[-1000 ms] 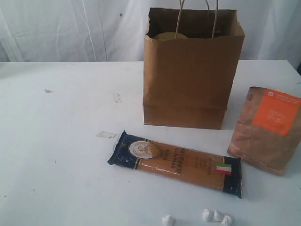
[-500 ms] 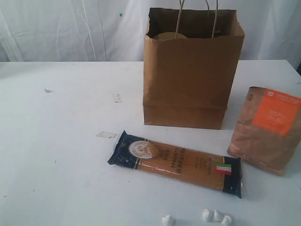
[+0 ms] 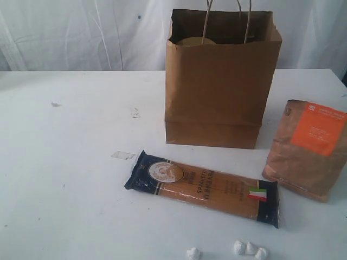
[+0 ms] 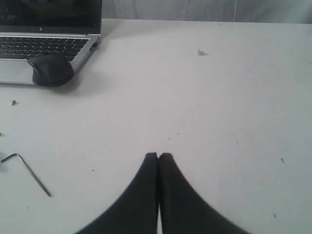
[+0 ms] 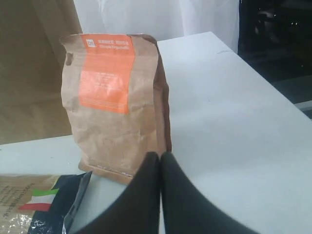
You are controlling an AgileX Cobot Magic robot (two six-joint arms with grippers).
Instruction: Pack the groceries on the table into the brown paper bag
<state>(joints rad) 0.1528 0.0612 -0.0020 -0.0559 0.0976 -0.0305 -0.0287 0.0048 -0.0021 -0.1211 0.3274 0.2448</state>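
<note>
Boxy kraft bag (image 3: 217, 97), seemingly glossy spaghetti packet (image 3: 203, 187), left gripper (image 4: 159, 155) and right gripper (image 5: 160, 155) closed.

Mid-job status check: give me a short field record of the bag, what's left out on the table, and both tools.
bag: brown paper bag upright at the back of the table, top open
inside bag: round gold top shows near the rim; rest hidden
left out: spaghetti packet flat in front of the bag; brown pouch standing to its right
left tool: shut, holding nothing, above the table
right tool: shut, holding nothing, near the pouch
</note>
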